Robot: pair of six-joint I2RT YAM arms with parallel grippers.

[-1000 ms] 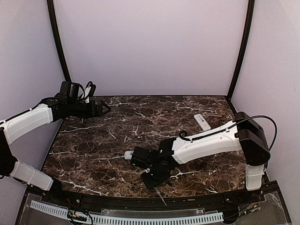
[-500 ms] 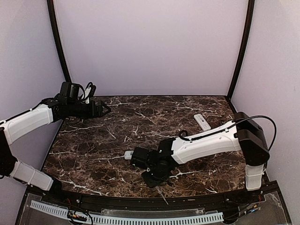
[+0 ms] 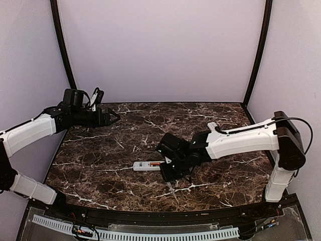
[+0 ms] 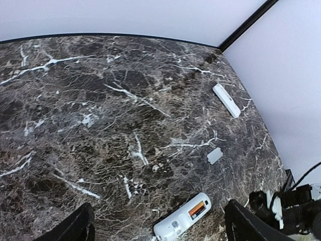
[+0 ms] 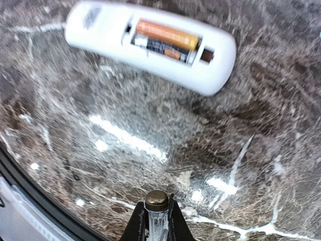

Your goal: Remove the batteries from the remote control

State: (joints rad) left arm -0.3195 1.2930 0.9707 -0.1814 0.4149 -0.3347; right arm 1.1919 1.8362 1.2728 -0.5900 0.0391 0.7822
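Marble table (image 3: 125, 130), right arm (image 3: 235, 143) stretched low, right end effector (image 5: 157, 223) pinching metal rod (image 5: 157, 202) — left end effector (image 3: 113, 117) raised, released.

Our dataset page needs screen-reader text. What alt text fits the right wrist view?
A white remote lies on a dark marble table, its compartment open with one orange and one black-and-orange battery inside. At the bottom edge, the right gripper pinches a thin brass-tipped tool.
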